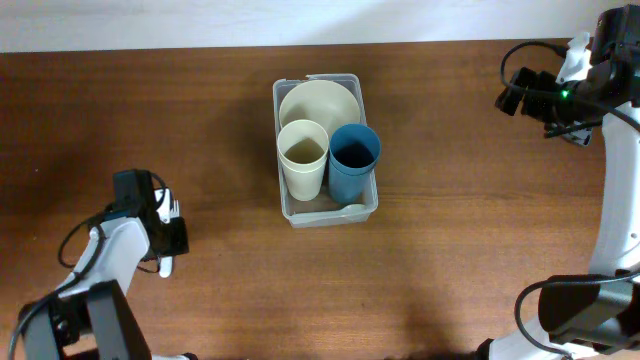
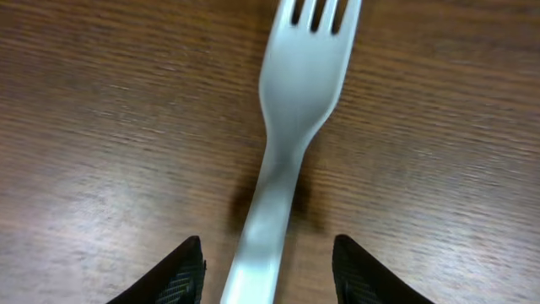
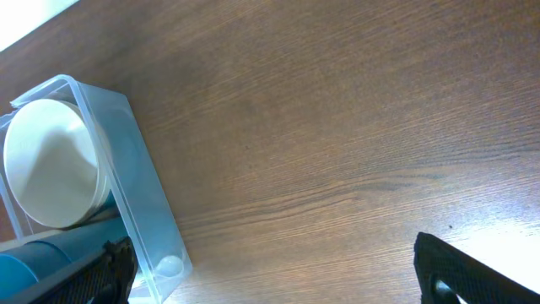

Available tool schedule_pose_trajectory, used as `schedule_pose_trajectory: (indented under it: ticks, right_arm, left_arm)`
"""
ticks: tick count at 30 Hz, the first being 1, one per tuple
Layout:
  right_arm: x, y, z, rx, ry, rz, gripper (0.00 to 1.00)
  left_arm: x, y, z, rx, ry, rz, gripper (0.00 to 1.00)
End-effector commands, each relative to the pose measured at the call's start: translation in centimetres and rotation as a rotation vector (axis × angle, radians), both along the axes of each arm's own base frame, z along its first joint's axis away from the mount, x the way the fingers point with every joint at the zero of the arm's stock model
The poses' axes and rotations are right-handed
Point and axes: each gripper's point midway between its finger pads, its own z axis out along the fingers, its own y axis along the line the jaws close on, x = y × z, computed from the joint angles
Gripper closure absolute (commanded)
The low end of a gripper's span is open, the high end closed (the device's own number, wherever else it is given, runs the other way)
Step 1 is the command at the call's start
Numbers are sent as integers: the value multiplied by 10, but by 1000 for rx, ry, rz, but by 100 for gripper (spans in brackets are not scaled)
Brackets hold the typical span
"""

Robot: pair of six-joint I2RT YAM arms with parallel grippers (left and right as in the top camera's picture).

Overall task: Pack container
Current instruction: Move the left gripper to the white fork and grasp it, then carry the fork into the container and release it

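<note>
From overhead, the container sits mid-desk, its long side running 12 to 6 o'clock. A cream bowl fills its 12 o'clock end. A cream cup and a blue cup stand side by side towards 6. Your left pincer is well away at 8 o'clock from the tub, over a white fork. Your right pincer hangs at 2 o'clock, holding nothing

In the left wrist view, the fork lies flat on the wood, tines towards 12. The pincer's jaws stand apart, one on each side of the handle, with bare desk showing in both gaps, so nothing is clamped yet. The fork looks light, stiff and thin, so take it across the handle

In the right wrist view, the jaws are spread wide over bare desk. The container's clear wall sits at 9 o'clock, with the bowl inside it. The tub looks like thin, smooth plastic, probably light, a little flexible and slippery. If you must shift it, pinch the rim on a long wall and move slowly, because the upright cups could topple
</note>
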Motion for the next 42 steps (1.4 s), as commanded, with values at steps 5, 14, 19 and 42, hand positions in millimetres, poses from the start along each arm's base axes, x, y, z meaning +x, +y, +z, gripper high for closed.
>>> schedule_pose_trajectory:
  ticks: [5,14,19,42]
  right_arm:
    - [0,0,6,-3,-16,0,1]
    - [0,0,5,-3,-16,0,1]
    - [0,0,5,-3,-16,0,1]
    - [0,0,5,-3,-16,0,1]
  left_arm:
    - [-7,-1,-22,-17,65,-11,62]
    - [3,-5,-7,-49,50,-17,99]
    - [18,-12,40,-107,28,-28,99]
    - [-39,-231,275,-118,-484,-1198,99]
